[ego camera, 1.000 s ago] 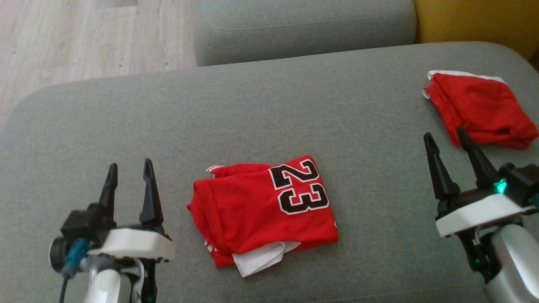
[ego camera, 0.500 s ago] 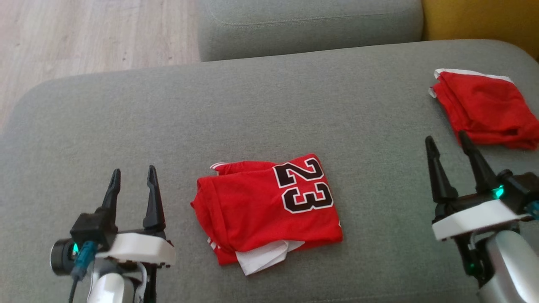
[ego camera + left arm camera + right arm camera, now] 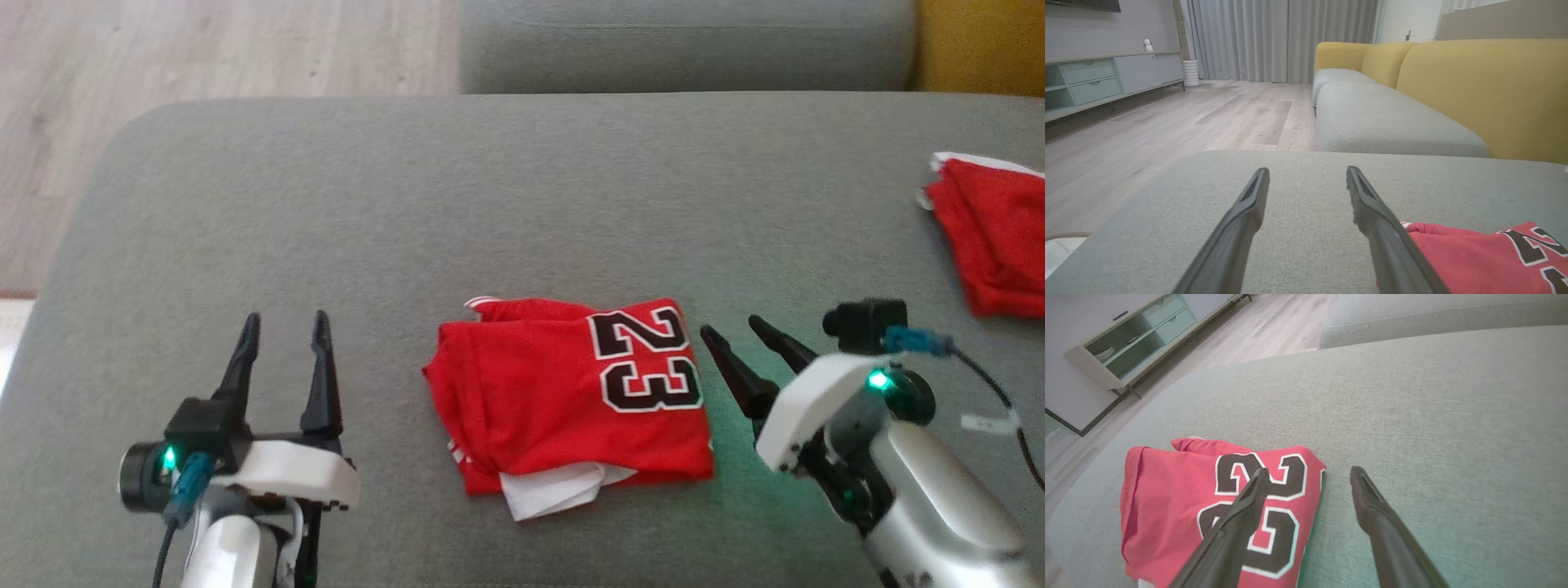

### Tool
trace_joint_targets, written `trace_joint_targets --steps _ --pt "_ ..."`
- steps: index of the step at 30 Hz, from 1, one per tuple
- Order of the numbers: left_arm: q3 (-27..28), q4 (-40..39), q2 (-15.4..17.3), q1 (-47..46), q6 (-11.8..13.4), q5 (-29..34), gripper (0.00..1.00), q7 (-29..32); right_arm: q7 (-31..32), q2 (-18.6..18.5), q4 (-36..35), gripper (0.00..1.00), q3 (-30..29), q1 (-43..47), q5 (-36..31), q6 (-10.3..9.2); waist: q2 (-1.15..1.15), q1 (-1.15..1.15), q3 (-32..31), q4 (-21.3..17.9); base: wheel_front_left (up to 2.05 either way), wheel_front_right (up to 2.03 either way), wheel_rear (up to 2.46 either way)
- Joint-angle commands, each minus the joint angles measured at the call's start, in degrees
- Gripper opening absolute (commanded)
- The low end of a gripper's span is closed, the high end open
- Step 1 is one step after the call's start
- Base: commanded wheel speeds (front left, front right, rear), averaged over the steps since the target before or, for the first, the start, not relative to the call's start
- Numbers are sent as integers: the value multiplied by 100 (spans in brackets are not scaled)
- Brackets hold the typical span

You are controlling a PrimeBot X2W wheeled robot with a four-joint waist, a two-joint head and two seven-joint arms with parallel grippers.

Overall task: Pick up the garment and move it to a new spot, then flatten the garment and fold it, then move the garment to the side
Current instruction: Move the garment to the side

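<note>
In the head view, the red number 23 jersey (image 3: pixel 563 400) lies as a rough folded packet in the middle of the grey sofa cushion (image 3: pixel 490 204). The left gripper (image 3: pixel 286 317) stands spread to its left, apart from the cloth. The right gripper (image 3: pixel 731 325), also spread, points at the jersey's right edge from just beside it. A second red garment (image 3: pixel 992 245) lies well apart.

In the left wrist view, the fingers are wide over bare cushion.

In the right wrist view, one finger shows across the digits and the other over the cushion.

I judge that a grasp at this edge is being prepared. It could serve for carrying the jersey to a new spot or for putting it aside once folded. Either way, the jaws should close on all layers.
</note>
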Motion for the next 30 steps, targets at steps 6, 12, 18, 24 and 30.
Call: trace_joint_targets --steps 6,12,18,24,30 --pt "86 -111 -12 -307 -9 -139 100 -45 536 236 572 100 60 -403 316 -4 0 0 62 405 0 0 0" --pt "88 -114 -16 -271 27 -168 100 -45 1252 419 1286 100 45 -379 501 -4 0 0 91 554 0 0 0" --pt "89 -124 -18 -257 48 -169 100 -45 1682 526 1426 16 40 -388 591 -4 0 0 107 534 0 0 0" --pt "74 -101 -19 -307 16 -182 100 -45 1142 455 1161 0 -7 -616 525 -4 0 0 73 366 0 0 0" --pt "18 -99 -20 -376 -120 -214 100 -45 951 329 996 0 -100 -957 597 -4 0 0 -5 -63 0 0 0"
